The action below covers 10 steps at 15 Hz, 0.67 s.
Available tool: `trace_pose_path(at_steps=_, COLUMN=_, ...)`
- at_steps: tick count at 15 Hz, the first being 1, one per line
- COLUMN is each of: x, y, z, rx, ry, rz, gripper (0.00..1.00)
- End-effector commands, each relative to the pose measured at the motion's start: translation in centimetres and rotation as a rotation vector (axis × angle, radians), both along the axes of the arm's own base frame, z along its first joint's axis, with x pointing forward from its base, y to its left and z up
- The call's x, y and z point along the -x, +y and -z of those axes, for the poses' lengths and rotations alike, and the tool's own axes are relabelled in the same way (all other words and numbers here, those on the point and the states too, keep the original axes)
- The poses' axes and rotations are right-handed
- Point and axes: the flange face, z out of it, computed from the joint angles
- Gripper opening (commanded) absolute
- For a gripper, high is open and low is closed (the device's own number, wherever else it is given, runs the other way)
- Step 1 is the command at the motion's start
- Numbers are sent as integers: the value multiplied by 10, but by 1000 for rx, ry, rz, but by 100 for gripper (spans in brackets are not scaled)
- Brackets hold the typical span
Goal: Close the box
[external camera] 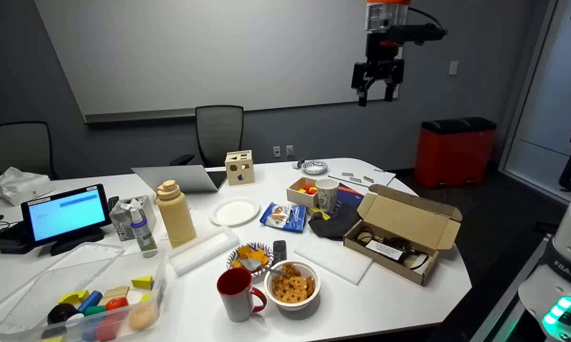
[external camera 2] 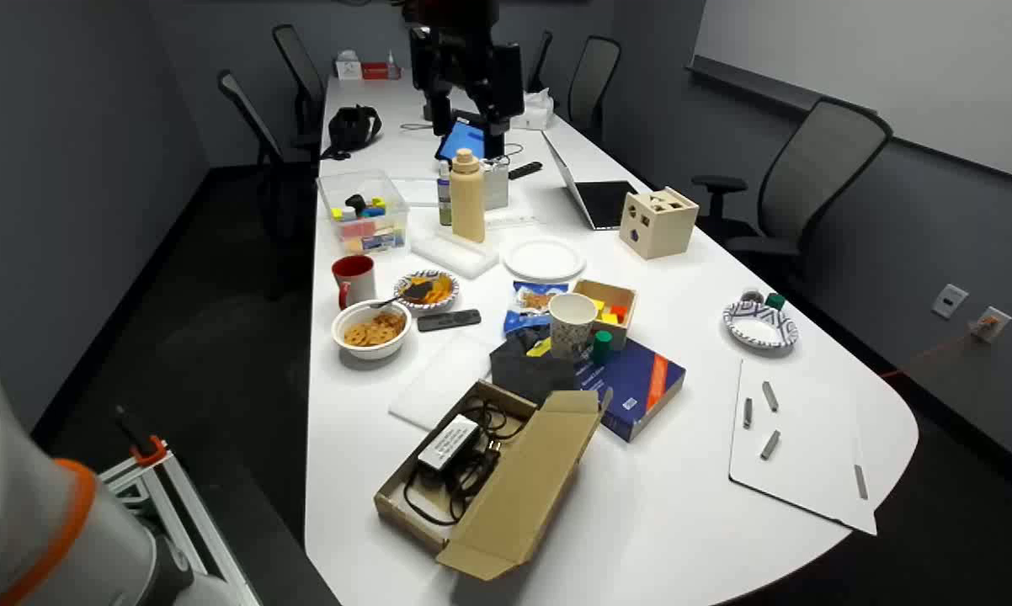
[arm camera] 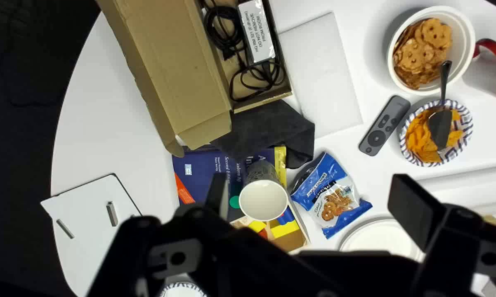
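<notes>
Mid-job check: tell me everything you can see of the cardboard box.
The cardboard box is brown, shallow and oblong, with a lid hinged along one long side and a tab at each lid end. It sits flat on the table, open, the lid tilted back past vertical. Inside lie black cables and a white-labelled block reading DO NOT REMOVE FROM ROOM. A dark cloth sits by one end, a white slab by the other long side; contact with either is unclear. The gripper is clear of it.

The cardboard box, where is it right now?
In an exterior view, the cardboard box sits at right on the table, next to the black cloth and white slab.
</notes>
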Motion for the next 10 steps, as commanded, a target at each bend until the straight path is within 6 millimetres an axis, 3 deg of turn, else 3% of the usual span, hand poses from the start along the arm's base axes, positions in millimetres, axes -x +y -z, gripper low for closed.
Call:
trace_pose_path(at_steps=1, x=0, y=0, z=-1, rx=0, ry=0, rz=0, gripper=100)
trace_pose_path(at_steps=7, x=0, y=0, z=-2, rx=0, ry=-1, rz=0, gripper=100)
trace_pose_path(at_steps=10, x=-12, y=-38, z=9, rx=-4, ry=-58, rz=146, gripper=100)
